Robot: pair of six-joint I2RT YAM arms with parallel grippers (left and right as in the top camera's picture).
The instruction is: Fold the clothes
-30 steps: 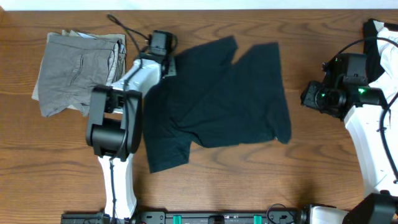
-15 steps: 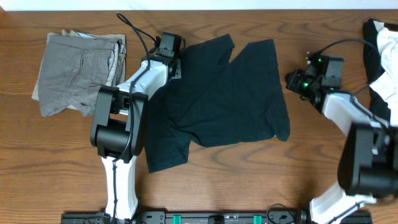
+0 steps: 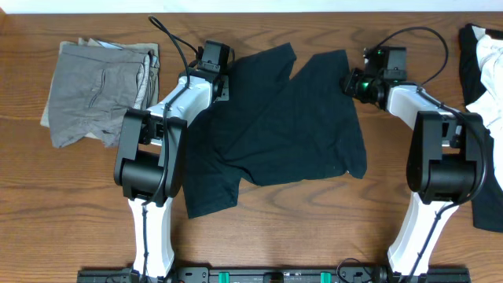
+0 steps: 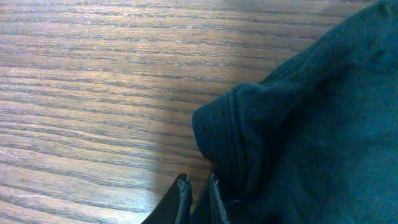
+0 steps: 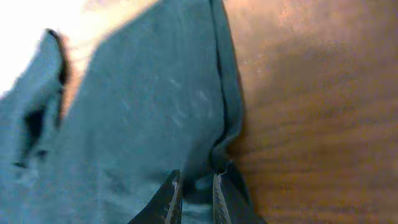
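Note:
A black-navy T-shirt (image 3: 283,118) lies spread flat in the middle of the table. My left gripper (image 3: 223,71) is at its upper-left sleeve edge. In the left wrist view the narrow jaws (image 4: 198,183) sit at the ribbed hem (image 4: 217,137) and are still slightly open. My right gripper (image 3: 346,83) is at the shirt's upper-right edge. In the right wrist view its jaws (image 5: 196,180) are still part open at the shirt's edge (image 5: 227,118). That view is blurred.
Folded grey shorts (image 3: 98,90) lie at the far left. Black-and-white garments (image 3: 483,55) lie at the right edge. Bare wooden table (image 3: 314,228) shows in front of the shirt. Cables trail behind both wrists.
The right arm swung left from the table's right side to the shirt's upper-right edge. The left gripper shifted slightly right onto the sleeve edge, then stayed still.

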